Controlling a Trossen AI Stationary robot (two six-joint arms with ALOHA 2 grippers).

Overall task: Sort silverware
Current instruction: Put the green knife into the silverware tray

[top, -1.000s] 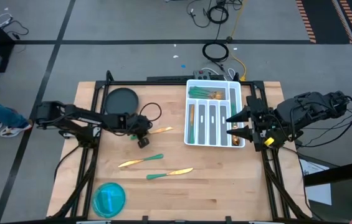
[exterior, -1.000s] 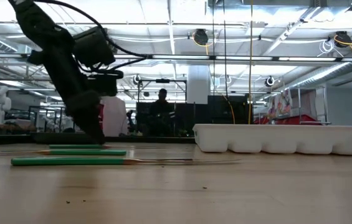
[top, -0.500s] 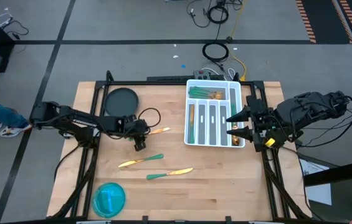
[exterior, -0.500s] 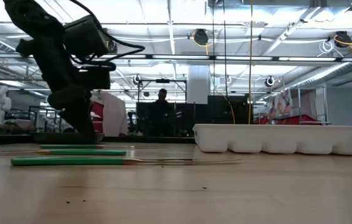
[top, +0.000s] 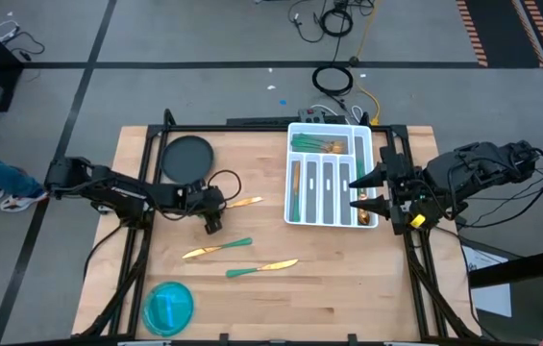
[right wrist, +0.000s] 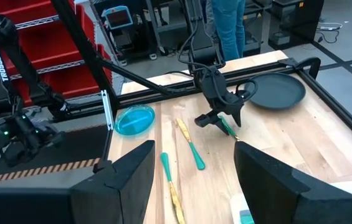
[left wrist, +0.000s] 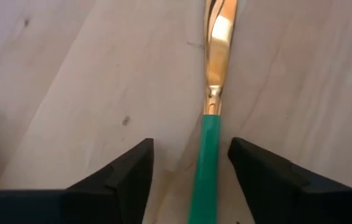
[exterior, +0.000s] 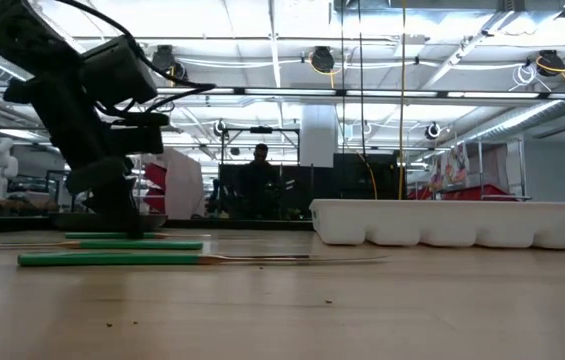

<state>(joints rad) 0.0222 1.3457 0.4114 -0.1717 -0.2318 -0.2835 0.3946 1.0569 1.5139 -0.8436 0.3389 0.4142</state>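
The likeliest slip — the left gripper (left wrist: 191, 171) shuts off-centre and skids the slim piece of silverware (left wrist: 208, 149) sideways on the table (top: 348, 279). Its jaws stand released, straddling the teal handle at left of centre in the high view, arm stretched low. Two more pieces (top: 242, 258) lie nearer the bottom edge. Farther right, the right gripper (top: 367, 192) hangs open over the tray (top: 288, 187).

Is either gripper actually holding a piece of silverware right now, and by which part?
Nothing is held. The left gripper is open, fingers either side of a knife's teal handle lying on the table. The right gripper waits open by the tray.
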